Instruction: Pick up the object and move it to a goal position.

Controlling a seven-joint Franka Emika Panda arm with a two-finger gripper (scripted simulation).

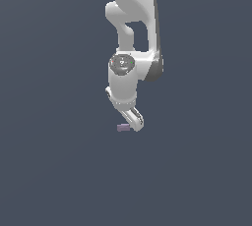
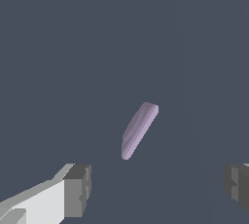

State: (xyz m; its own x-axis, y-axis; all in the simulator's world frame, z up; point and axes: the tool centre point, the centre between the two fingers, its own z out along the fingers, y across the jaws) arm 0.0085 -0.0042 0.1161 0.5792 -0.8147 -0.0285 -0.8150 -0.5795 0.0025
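Wrist view: the gripper (image 2: 155, 189) is spread wide, its two fingers far apart with nothing between them. One finger (image 2: 78, 189) shows as a blocky dark grey pad with flat faces and hard edges, joined to a smooth white body that runs off the picture's corner. The other pad (image 2: 238, 186) is the same matte grey and is cut off at the picture's edge.

Beyond the fingertips and roughly between the lines of the two pads lies the block (image 2: 139, 129), clear of both. It is a small, thin slab of dull mauve-purple, long and narrow in this view, set on a slant. Its ends are softly rounded, its broad face is plain and unmarked, and a paler strip runs along one long edge where light catches it. The surface looks matte.

In the exterior view the gripper (image 1: 134, 120) points down at the end of the arm (image 1: 130, 33), a chain of glossy white rounded shells with dark grey joint bands and a round cap marked with small red and green specks. The block (image 1: 123, 127) sits just beside the fingertips, toward the exterior view's left; whether it touches them cannot be told. It rests on the floor (image 1: 49, 171), an even slate-blue plane without texture.
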